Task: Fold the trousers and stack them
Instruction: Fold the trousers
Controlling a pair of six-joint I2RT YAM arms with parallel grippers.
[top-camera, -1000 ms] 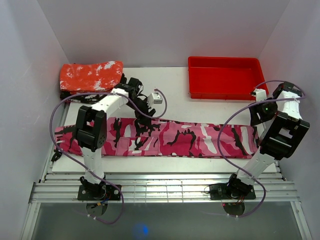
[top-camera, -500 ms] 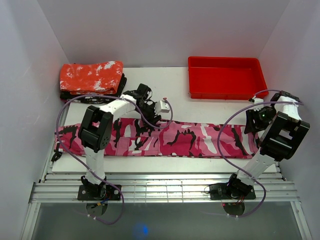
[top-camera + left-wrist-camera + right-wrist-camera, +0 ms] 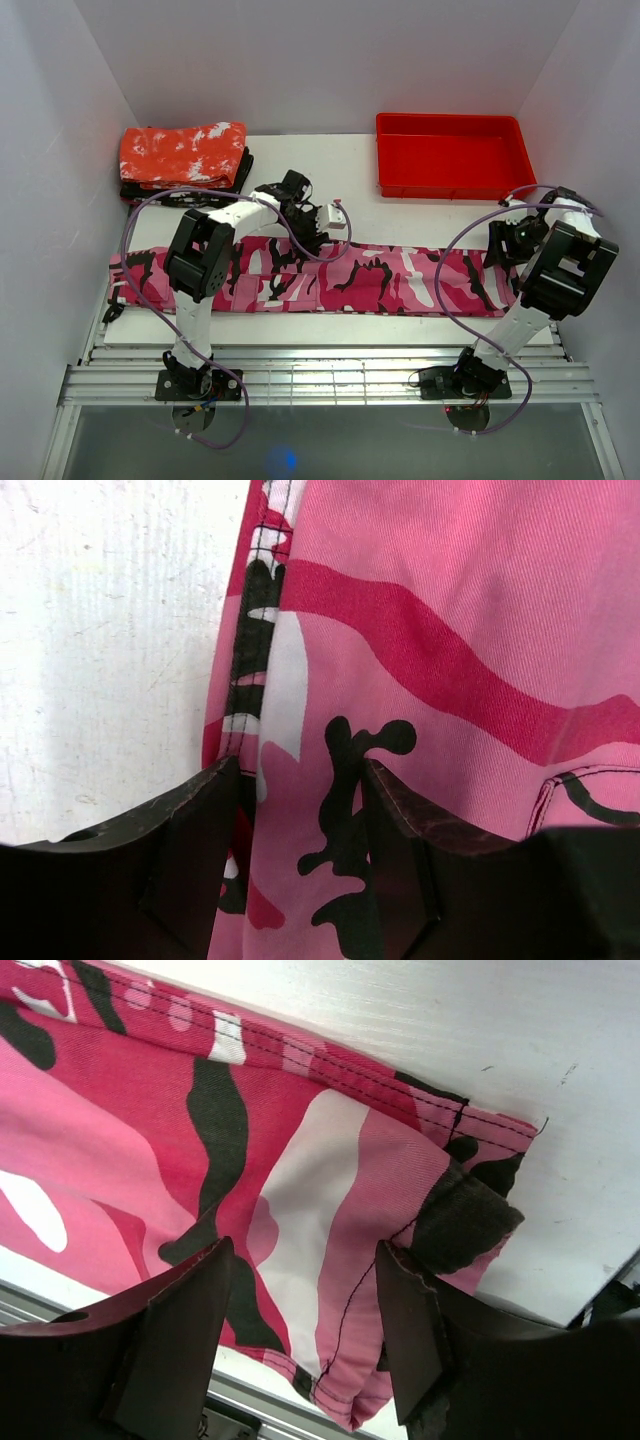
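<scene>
Since a second ago the left claw (image 3: 319,238) has slid to the right along the far edge of the trousers (image 3: 390,275), and the right claw (image 3: 498,252) has dropped from above the table (image 3: 350,165) down to the right end of the cloth. The trousers themselves lie as they did, stretched in one long band across the near half of the table, from under the left arm to just under the right claw.

From the left wrist, the left claw (image 3: 300,776) stands with its fingers (image 3: 195,850) apart. The trousers (image 3: 450,630) fill the gap between them and everything to the right of it. The stitched side edge of the cloth runs just inside the left finger, and bare table (image 3: 100,630) lies beyond that finger. Whether the tips press on the cloth I cannot tell.

From the right wrist, the right claw (image 3: 302,1256) is also spread wide, nothing clamped in it. The trousers (image 3: 150,1120) pass under both fingers (image 3: 175,1340). The end of the cloth, with a black patch at its corner, sits just past the right finger, and white table (image 3: 450,1030) lies ahead of the tips.

Well beyond the left claw, at the far left corner, sits a folded red cloth (image 3: 185,152) with white speckles. A red tray (image 3: 452,180) lies at the far right, apart from both claws and from the trousers.
</scene>
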